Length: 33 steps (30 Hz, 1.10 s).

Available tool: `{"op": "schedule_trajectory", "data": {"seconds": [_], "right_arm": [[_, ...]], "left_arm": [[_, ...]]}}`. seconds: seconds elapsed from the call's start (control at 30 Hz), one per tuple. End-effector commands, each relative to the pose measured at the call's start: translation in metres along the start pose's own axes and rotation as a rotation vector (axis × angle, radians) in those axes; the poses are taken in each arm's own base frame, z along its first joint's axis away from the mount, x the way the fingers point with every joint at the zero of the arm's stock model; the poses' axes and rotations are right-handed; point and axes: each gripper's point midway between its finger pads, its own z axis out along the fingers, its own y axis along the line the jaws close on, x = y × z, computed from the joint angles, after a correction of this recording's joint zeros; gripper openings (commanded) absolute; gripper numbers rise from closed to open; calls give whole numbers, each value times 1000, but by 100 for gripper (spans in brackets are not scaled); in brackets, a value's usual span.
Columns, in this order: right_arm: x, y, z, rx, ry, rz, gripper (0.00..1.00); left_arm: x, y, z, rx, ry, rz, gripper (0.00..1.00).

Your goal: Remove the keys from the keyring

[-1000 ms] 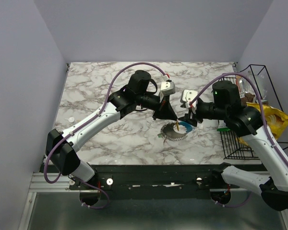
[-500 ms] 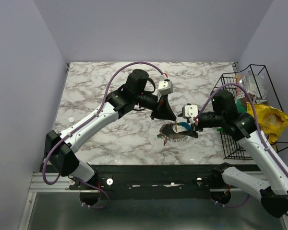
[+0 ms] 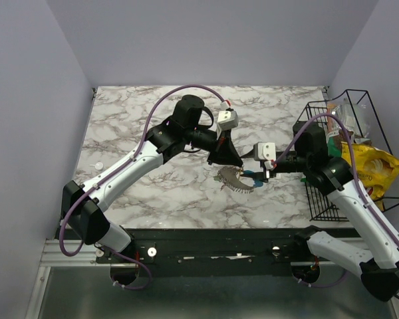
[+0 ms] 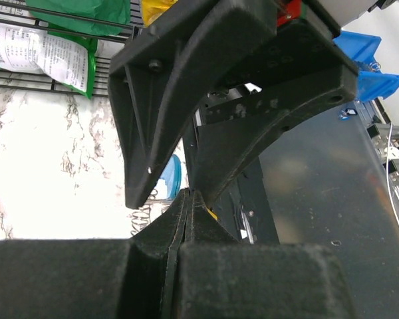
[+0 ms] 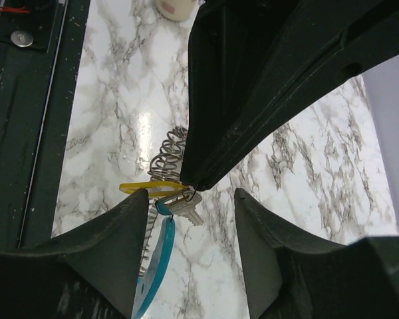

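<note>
In the air above the marble surface [image 3: 139,113] is the keyring [image 3: 234,181] with small keys [image 5: 185,206]. The right gripper [image 3: 266,176] holds its jaws open around the blue part. The left gripper [image 3: 235,166] has its jaws closed, pinching the ring's wire.

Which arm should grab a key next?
Right. The right gripper is open with the keys between its fingers; the left gripper is shut, seemingly pinching the keyring.

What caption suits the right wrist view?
Open right fingers frame silver key and blue coiled keyring beneath shut left fingers.
</note>
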Motion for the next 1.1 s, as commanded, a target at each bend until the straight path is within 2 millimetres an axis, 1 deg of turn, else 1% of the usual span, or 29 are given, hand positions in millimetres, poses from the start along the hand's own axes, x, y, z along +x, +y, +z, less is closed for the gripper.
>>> {"op": "schedule_trajectory", "data": {"seconds": [0.0,0.07,0.2,0.37,0.4,0.47,0.57,0.73,0.87,0.93,0.97,1.0,1.07], "right_arm": [[2,1,7,-23,-25,14,51],[2,1,7,-24,-28,16,46],[2,1,6,-20,-26,18,24],[1,-1,-1,22,-6,4,17],[0,-1,-2,28,-3,-2,13],[0,-4,-6,55,11,-14,8],[-4,-8,-11,83,22,-32,6],[-10,-14,-18,115,31,-27,5],[-1,-20,-18,141,75,-21,7],[0,-20,-19,147,81,-19,7],[0,-20,-20,152,83,-21,6],[-1,-18,-21,151,82,-21,2],[-2,-14,-24,143,81,-24,1]], "left_arm": [[-14,-16,-8,35,-36,45,0],[-14,-16,-8,33,-37,46,0],[-15,-15,-9,29,-41,45,0],[-16,-13,-11,17,-43,47,0],[-16,-15,-12,18,-44,51,0],[-15,-13,-12,14,-42,45,0],[-14,-12,-12,8,-42,45,0],[-14,-10,-13,-1,-43,45,0],[-14,-10,-13,-3,-44,44,0],[-14,-10,-13,-4,-44,43,0],[-15,-9,-13,-7,-45,45,0],[-15,-9,-12,-9,-45,44,0],[-15,-8,-13,-15,-46,47,0]]}}
